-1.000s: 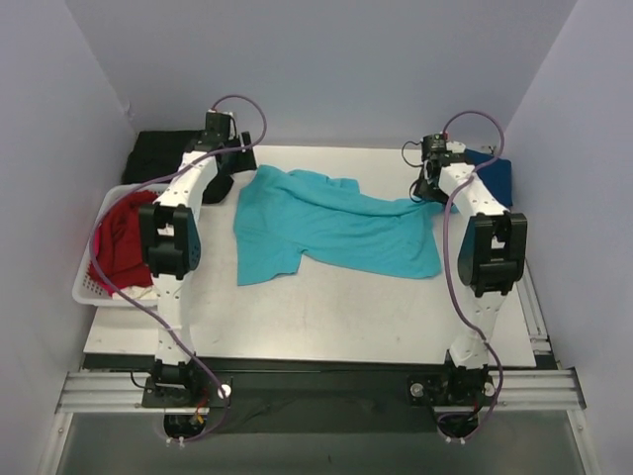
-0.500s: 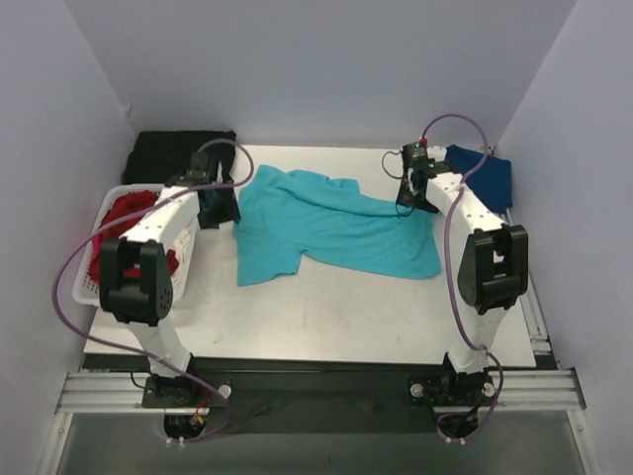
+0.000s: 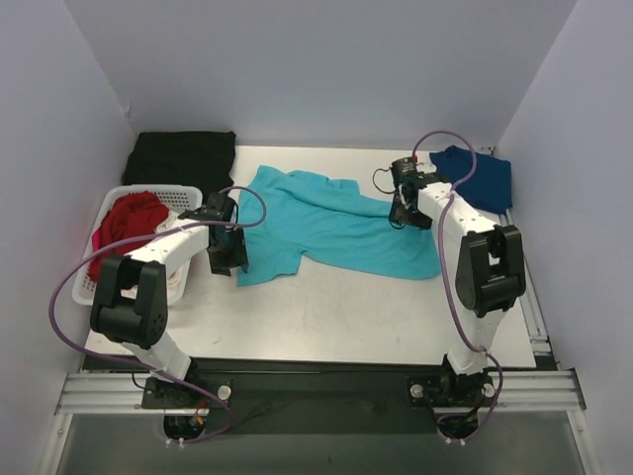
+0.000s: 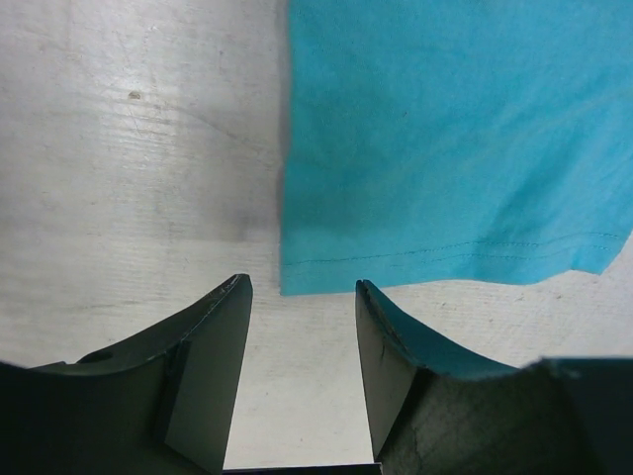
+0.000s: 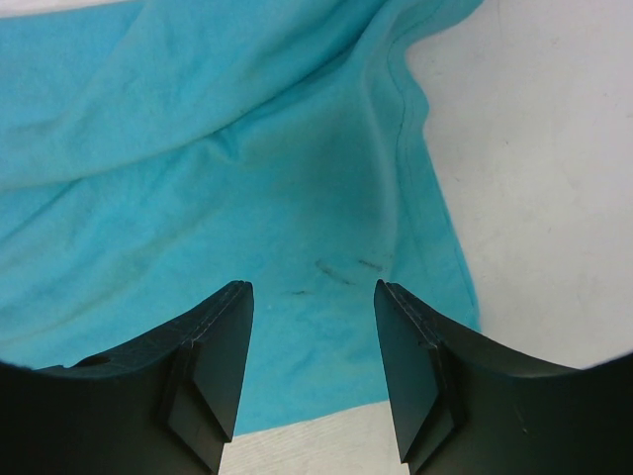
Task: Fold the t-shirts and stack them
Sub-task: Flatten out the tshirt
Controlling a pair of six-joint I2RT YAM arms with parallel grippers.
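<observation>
The turquoise-teal t-shirt point(image 3: 326, 228) lies crumpled and unfolded across the middle of the table. My left gripper point(image 3: 231, 261) is open and low at the shirt's near-left corner. In the left wrist view the hem corner point(image 4: 297, 282) lies just ahead of the open gripper point(image 4: 302, 289), with bare table between the fingers. My right gripper point(image 3: 399, 216) is open over the shirt's far-right part. In the right wrist view the teal cloth point(image 5: 247, 148) fills the space under the open gripper point(image 5: 312, 289). The navy blue t-shirt point(image 3: 482, 174) lies folded flat at the back right. The red t-shirt point(image 3: 127, 220) sits in the basket.
The white slatted basket point(image 3: 184, 193) stands at the table's left edge beside my left arm. A black cloth point(image 3: 184, 153) lies at the back left corner. Walls close in on three sides. Bare table point(image 3: 346, 317) shows in front of the teal shirt.
My left arm swung from the back left forward to the teal shirt's near-left corner. My right gripper moved left over the shirt's far-right part. The shirt has not moved.
</observation>
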